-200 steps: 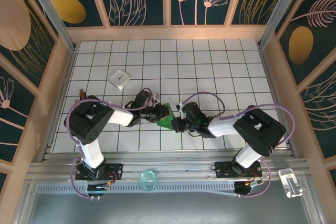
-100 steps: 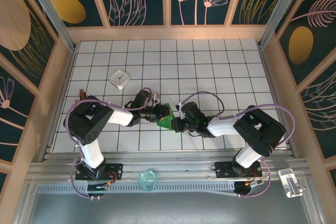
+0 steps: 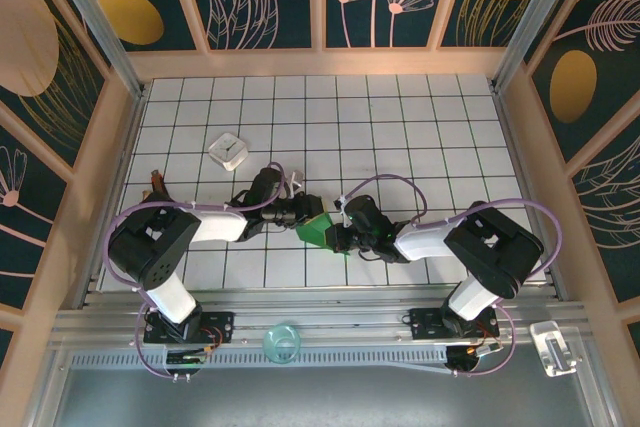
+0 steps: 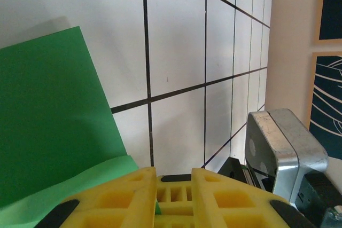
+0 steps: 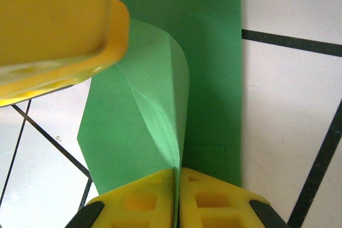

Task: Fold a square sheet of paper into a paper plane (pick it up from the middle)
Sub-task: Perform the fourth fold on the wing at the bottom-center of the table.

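Right wrist: right pincer [image 5: 177, 179] clenched on square sheet of paper [image 5: 214, 52], which rises ahead, mid-fold. Left pincer [image 4: 173, 179] opposite, grip unclear. Next, likely: flatten crease onto counter [image 5: 288, 105].

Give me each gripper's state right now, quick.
Left gripper: jaws nearly together at the green paper; grip cannot be told.
Right gripper: shut on the green paper.
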Robot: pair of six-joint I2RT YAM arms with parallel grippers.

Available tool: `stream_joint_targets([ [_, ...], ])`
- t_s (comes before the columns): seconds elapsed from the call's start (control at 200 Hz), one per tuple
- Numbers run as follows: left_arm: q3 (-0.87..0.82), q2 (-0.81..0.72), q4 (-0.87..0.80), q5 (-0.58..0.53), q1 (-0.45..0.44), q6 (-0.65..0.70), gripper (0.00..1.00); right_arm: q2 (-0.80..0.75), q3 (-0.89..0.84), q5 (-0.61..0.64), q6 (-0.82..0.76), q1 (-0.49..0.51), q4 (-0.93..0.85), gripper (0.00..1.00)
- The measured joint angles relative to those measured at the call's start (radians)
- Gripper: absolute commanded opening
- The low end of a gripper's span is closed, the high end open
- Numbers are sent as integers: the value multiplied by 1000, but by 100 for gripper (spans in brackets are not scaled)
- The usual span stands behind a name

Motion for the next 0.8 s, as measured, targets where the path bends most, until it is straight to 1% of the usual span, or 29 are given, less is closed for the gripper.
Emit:
stream_joint_targets([
  [0.606,-65,-19,-29,6,1,0,24,0,0,3,0,0,-1,9],
  [0.801,-31,40,-40,6,1,0,24,0,0,4,0,0,-1,7],
])
